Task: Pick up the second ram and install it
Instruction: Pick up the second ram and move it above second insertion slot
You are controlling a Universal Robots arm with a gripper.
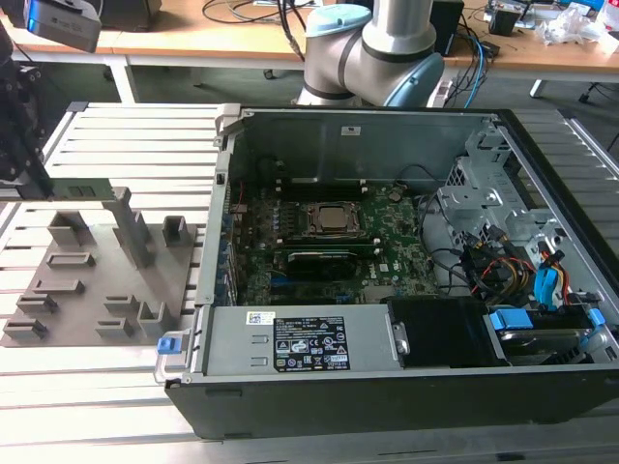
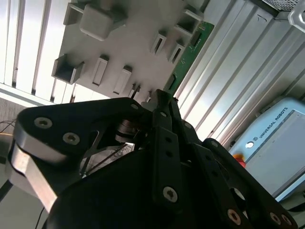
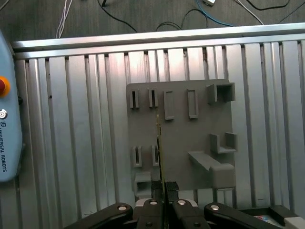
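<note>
I have the gripper (image 1: pixel 37 186) clamped near the middle of the ram (image 1: pixel 82 189). The ram is a long, thin green stick, held level and on edge over the gray fixture (image 1: pixel 97 280). In the exterior view it sits at 9 o'clock from the open case (image 1: pixel 290 333). In the first wrist view it shows edge-on as a thin line (image 3: pixel 158 143).

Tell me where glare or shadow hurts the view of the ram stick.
Exterior view: even light, second ram clear. First wrist view: it shows edge-on, a thin line; slats glare mildly. Second wrist view: dark gripper looms in front; slats washed out bright.
</note>
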